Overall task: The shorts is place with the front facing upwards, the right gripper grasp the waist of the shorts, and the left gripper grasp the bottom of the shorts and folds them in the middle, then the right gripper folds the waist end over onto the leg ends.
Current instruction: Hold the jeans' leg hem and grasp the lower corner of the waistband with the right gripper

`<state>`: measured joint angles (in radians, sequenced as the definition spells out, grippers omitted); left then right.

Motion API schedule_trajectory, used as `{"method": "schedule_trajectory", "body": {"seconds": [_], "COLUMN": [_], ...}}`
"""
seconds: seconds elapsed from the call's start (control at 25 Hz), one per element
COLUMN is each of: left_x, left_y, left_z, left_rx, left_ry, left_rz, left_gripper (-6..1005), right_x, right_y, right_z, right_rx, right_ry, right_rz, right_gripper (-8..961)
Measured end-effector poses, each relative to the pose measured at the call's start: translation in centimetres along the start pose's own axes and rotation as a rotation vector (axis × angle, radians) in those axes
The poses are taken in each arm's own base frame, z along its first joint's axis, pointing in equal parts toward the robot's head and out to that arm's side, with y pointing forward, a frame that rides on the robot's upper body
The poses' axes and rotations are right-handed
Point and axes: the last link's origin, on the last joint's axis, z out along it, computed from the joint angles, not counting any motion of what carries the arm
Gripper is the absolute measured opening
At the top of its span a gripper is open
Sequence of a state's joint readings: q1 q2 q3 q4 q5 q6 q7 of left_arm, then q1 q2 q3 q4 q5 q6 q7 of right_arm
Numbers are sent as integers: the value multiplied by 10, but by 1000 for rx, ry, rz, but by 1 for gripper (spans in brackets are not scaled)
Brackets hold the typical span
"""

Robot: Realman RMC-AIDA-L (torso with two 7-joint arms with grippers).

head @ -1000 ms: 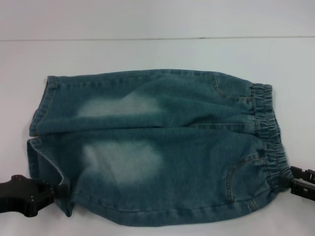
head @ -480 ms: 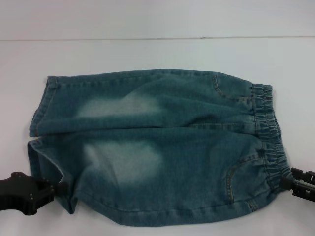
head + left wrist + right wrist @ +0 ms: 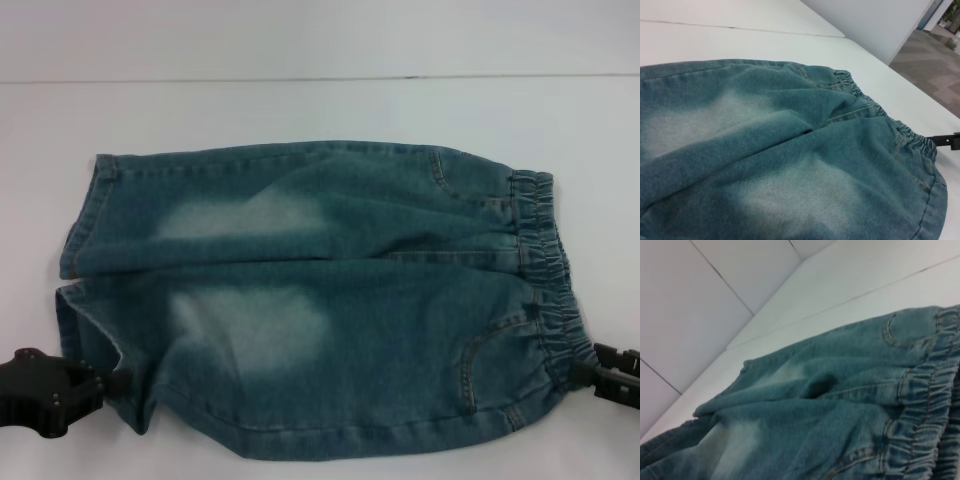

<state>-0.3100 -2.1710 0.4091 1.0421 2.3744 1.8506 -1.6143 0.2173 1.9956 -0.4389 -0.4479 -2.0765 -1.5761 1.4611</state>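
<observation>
With the shorts (image 3: 320,300) flat on the table (image 3: 320,110) between them, the left end effector (image 3: 110,383) at the near hem corner and the right end effector (image 3: 585,372) at the near waistband, the left closed on the fabric and the right's grip state unclear, should pinch both layers before lifting together.

A white table (image 3: 320,110) with a thin seam line meets a pale wall (image 3: 320,35) behind.

Both the left claw (image 3: 100,385) and right claw (image 3: 585,368) are matte black.
</observation>
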Motion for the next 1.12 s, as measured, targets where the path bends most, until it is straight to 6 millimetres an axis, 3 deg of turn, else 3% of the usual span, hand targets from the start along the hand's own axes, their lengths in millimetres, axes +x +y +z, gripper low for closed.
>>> {"method": "schedule_trajectory", "body": {"seconds": [0.68, 1.12], "left_x": [1, 0], "left_y": [0, 0], "left_z": [1, 2], "left_rx": [-4, -3], "left_ry": [0, 0], "left_rz": [0, -4], "left_gripper": [56, 64], "right_x": [-1, -12], "right_y": [3, 6], "right_z": [1, 10], "right_rx": [-38, -75], "right_ry": [73, 73], "right_rz": [23, 4], "right_gripper": [804, 802]}}
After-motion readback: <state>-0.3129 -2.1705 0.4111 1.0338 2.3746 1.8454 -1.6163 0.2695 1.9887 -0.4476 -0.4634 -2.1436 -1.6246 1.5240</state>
